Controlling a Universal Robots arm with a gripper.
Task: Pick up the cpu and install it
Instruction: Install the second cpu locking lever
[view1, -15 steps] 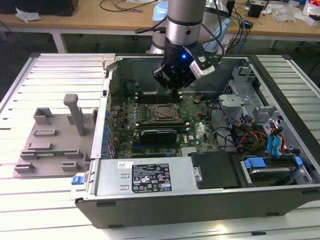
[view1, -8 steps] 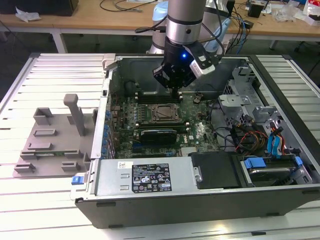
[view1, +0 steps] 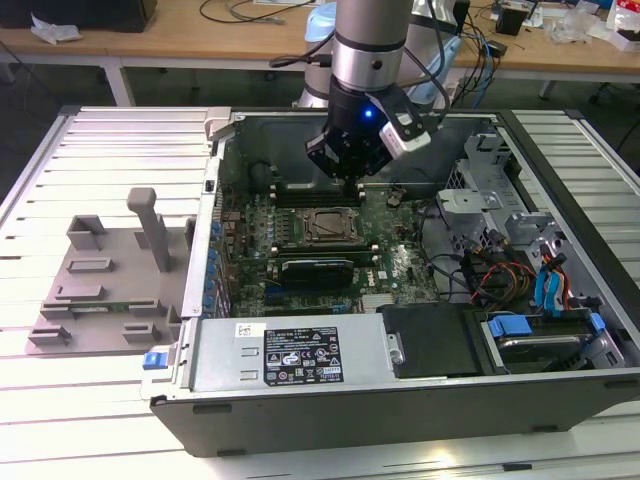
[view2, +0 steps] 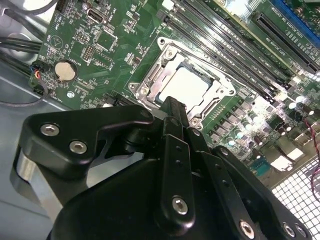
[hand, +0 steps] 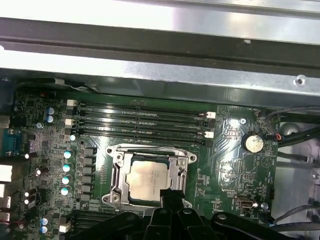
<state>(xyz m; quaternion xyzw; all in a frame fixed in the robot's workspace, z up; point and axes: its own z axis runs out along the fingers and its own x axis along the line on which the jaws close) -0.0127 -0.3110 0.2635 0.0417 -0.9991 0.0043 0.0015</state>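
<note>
We see cpu (hand: 146, 181) seated in socket frame (hand: 116, 179); gripper (view2: 172, 107) above it, empty, fingers together. We judge: lift straight, avoid nudging chip.

The open grey metal computer case (view1: 420, 400) lies on the slatted white table (view1: 90, 140), with a grey plastic fixture block (view1: 105, 280) beside it toward the exterior view's left. Inside, the green motherboard (view1: 390, 265) carries the dark square socket frame (hand: 150, 177), and the flat square silver-topped cpu (hand: 146, 179) sits in that frame. The black gripper (view1: 348, 165) hangs above the board, near the socket
</note>
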